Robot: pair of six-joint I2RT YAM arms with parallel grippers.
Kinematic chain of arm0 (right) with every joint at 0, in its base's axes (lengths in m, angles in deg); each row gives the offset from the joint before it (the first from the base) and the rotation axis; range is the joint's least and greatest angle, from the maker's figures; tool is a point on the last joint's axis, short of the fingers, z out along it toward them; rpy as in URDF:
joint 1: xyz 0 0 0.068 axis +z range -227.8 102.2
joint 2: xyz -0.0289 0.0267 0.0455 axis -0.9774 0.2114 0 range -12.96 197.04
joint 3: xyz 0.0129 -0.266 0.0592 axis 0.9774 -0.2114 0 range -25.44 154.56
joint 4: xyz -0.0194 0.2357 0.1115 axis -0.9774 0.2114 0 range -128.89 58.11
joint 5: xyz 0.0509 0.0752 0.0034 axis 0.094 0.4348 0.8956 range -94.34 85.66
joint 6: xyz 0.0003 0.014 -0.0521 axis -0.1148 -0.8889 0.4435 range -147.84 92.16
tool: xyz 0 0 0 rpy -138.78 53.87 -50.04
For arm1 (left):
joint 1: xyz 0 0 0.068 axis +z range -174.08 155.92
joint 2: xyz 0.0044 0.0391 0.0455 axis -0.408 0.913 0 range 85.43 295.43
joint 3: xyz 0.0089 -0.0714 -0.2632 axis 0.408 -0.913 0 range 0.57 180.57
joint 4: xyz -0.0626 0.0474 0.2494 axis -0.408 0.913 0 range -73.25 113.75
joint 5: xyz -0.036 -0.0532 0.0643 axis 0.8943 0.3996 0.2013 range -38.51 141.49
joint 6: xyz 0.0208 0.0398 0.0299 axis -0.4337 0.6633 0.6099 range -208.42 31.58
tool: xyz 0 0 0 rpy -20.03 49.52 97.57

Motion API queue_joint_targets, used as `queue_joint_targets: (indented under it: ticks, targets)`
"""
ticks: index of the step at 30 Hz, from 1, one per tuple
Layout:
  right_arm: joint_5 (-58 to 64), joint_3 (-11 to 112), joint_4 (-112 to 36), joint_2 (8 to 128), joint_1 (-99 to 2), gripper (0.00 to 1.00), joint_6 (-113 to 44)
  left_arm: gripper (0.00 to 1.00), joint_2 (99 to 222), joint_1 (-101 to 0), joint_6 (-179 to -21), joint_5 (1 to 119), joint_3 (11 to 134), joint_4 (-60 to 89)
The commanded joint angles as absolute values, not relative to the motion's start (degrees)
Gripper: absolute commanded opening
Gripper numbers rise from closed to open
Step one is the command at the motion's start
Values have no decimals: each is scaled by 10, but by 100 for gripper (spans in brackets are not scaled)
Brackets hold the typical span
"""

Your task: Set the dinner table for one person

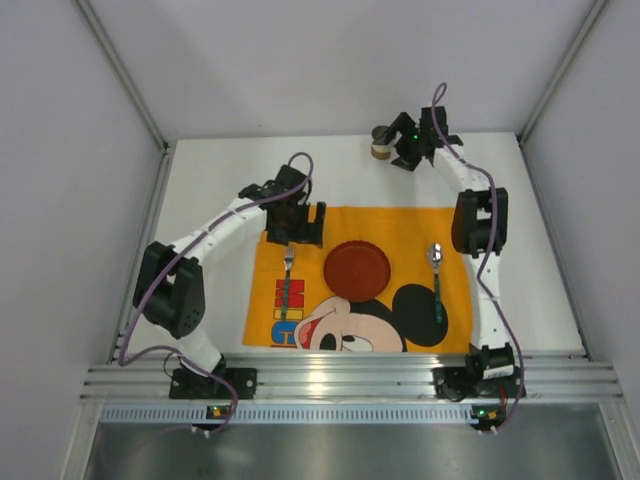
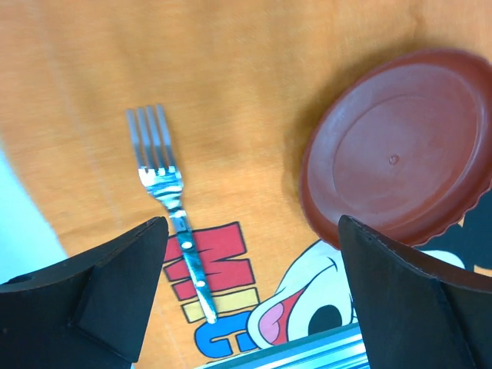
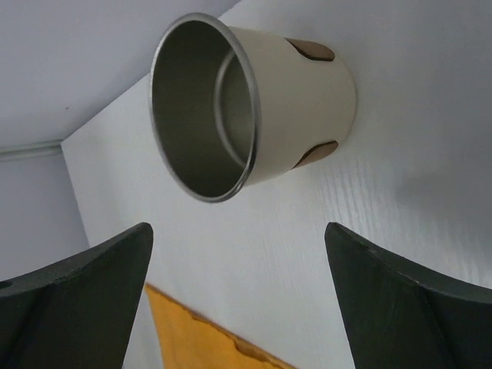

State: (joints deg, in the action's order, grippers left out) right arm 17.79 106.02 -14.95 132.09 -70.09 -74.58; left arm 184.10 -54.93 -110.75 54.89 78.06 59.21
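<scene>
The white dinner table [image 1: 210, 185] carries an orange Mickey Mouse placemat [image 1: 450, 225]. On the mat lie a fork [image 1: 287, 275] at the left, a dark red plate [image 1: 356, 269] in the middle and a spoon [image 1: 437, 275] at the right. A cream metal cup [image 1: 381, 141] stands at the table's back edge. My left gripper [image 1: 297, 232] hovers open and empty above the mat, over the fork [image 2: 171, 207] and beside the plate [image 2: 400, 150]. My right gripper [image 1: 405, 152] is open and empty, just right of the cup [image 3: 254, 108], not touching it.
Pale lilac walls [image 1: 80, 120] close in the left, right and back sides. A ribbed aluminium rail [image 1: 350, 378] runs along the near edge, where both arm bases sit. The placemat's corner [image 3: 200, 338] shows below the right gripper.
</scene>
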Motion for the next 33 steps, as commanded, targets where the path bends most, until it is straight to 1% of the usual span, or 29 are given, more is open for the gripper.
queue_joint_targets:
  ticks: [1, 4, 6, 8, 10, 12, 15, 17, 20, 23, 29, 33]
  targets:
    - [127, 1103, -211, 1345, -684, 94, -792, 97, 1803, -523, -1100, 521, 776, 613]
    - [72, 1113, -216, 1355, -678, 94, -791, 96, 1799, -503, -1100, 520, 769, 617]
    - [59, 1115, -227, 1357, -675, 94, -790, 96, 1792, -486, -1103, 520, 761, 612]
    - [68, 1115, -255, 1361, -675, 94, -792, 96, 1788, -475, -1105, 521, 753, 608]
    - [111, 1103, -288, 1358, -677, 94, -797, 96, 1785, -459, -1107, 526, 750, 603]
    - [172, 1083, -354, 1350, -679, 93, -812, 95, 1788, -448, -1107, 532, 748, 601]
    - [176, 1043, -384, 1322, -680, 92, -821, 95, 1798, -441, -1106, 542, 749, 596]
    - [159, 1016, -385, 1304, -685, 93, -820, 95, 1805, -439, -1104, 549, 755, 595]
    - [135, 1029, -372, 1306, -693, 92, -832, 94, 1820, -439, -1098, 556, 768, 596]
    - [106, 1079, -306, 1319, -697, 92, -817, 94, 1833, -439, -1093, 562, 778, 596]
    - [95, 1069, -306, 1316, -697, 91, -815, 93, 1851, -438, -1087, 568, 793, 600]
    - [61, 1086, -283, 1325, -696, 90, -824, 93, 1855, -435, -1086, 568, 796, 601]
